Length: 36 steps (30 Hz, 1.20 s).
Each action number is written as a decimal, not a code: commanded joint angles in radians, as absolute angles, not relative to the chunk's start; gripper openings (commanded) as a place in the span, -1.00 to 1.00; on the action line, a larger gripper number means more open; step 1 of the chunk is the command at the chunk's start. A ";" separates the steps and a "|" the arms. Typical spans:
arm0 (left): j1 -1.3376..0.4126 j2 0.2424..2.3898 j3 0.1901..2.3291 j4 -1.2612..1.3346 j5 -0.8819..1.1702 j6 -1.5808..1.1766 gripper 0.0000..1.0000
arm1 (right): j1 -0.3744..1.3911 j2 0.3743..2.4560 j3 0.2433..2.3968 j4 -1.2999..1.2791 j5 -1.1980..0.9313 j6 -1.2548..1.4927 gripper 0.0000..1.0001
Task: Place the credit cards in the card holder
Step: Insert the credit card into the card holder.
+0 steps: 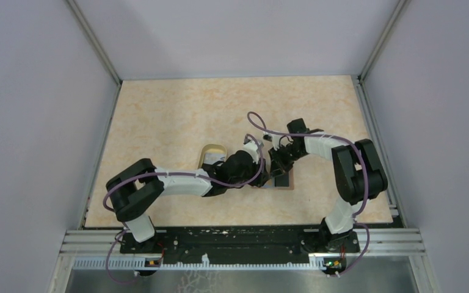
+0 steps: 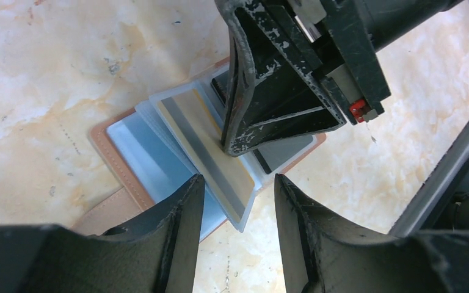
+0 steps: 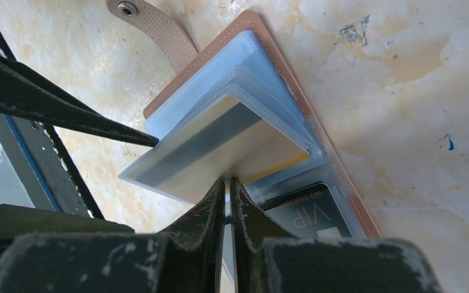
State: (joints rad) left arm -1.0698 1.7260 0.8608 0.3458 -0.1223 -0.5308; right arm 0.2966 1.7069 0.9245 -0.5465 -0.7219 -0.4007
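I'm pinching a striped credit card (image 3: 220, 152) w/ the right end effector (image 3: 227, 195), nearly closed on its edge, card almost all the way inside the card holder (image 3: 244, 61) lying open on the surface (image 3: 415, 122). The left end effector (image 2: 238, 183) is hovering open. I'm aiming to push slow & flat, in line w/ the sleeve.

Cream, yellow-veined stone-look counter (image 1: 177, 116) carrying two things near its front middle.
A small, flat reddish-brown leather card holder (image 1: 283, 182) lies open on it, light blue inside facing up. Its clear sleeves are fanned upward and its snap tab (image 3: 152, 27) lies flat on the surface. To its left, near but not touching it, sits an oval tan-rimmed dish (image 1: 212, 152), partly hidden. Small dark specks dot the counter around the holder.
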 commanded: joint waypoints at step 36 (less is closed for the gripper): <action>-1.053 1.775 0.876 0.419 -0.096 -0.626 0.20 | 0.243 1.713 0.962 -0.566 -0.660 -0.394 -0.87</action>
